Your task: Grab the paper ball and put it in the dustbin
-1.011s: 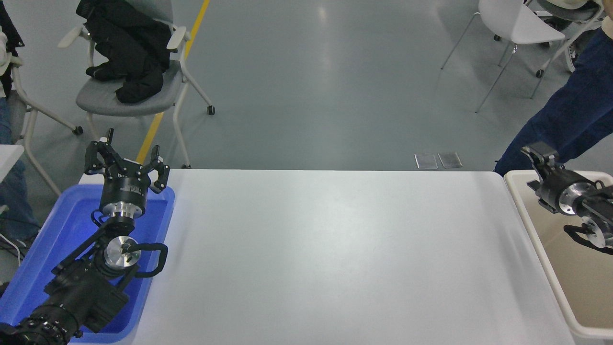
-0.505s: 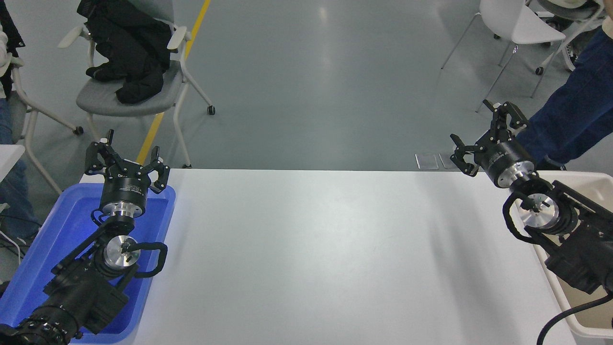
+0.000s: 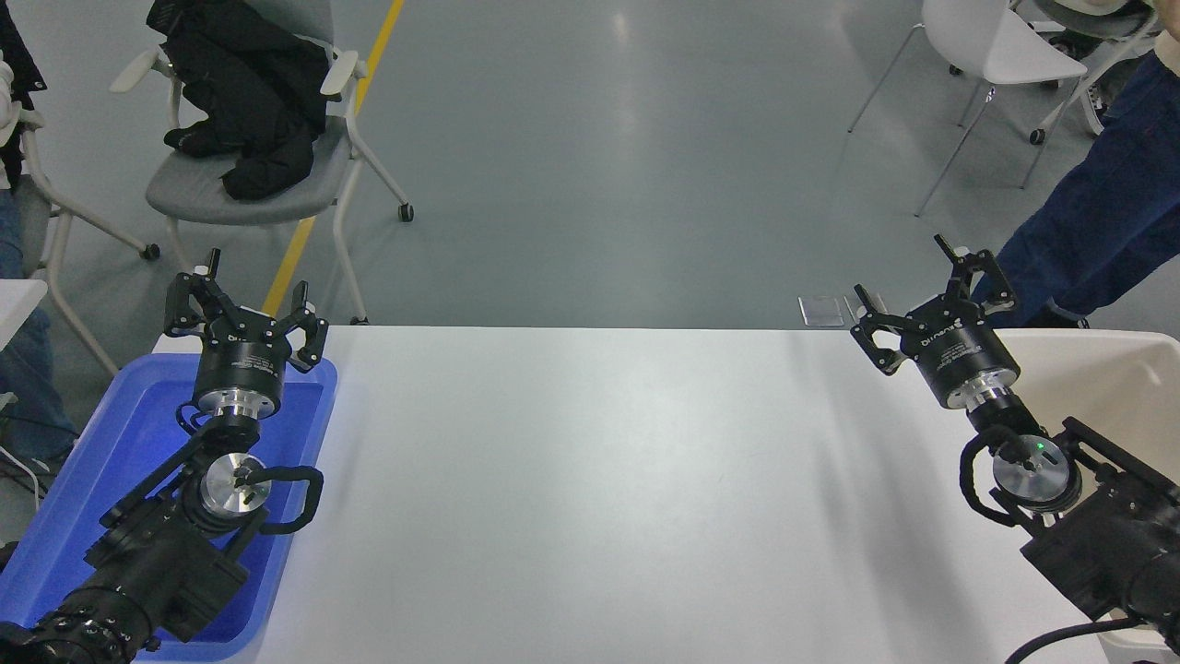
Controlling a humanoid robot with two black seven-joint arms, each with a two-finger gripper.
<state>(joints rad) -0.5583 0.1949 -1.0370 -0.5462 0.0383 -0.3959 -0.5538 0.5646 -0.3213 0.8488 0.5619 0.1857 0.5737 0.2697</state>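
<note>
The paper ball is out of view. The cream-beige dustbin (image 3: 1120, 369) stands at the table's right edge, partly hidden by my right arm; only its far inner wall and rim show. My right gripper (image 3: 933, 295) is open and empty, raised over the table's far right corner, just left of the dustbin. My left gripper (image 3: 241, 306) is open and empty, parked over the far end of a blue tray.
A shallow bright blue tray (image 3: 111, 443) sits at the table's left edge under my left arm. A person's legs in dark blue trousers (image 3: 1102, 212) stand beyond the dustbin. Chairs stand on the floor behind the table.
My right arm has come out of the dustbin, swung left and up over the table's right edge, then lowered a little. Its gripper is empty. The left arm has not moved.
</note>
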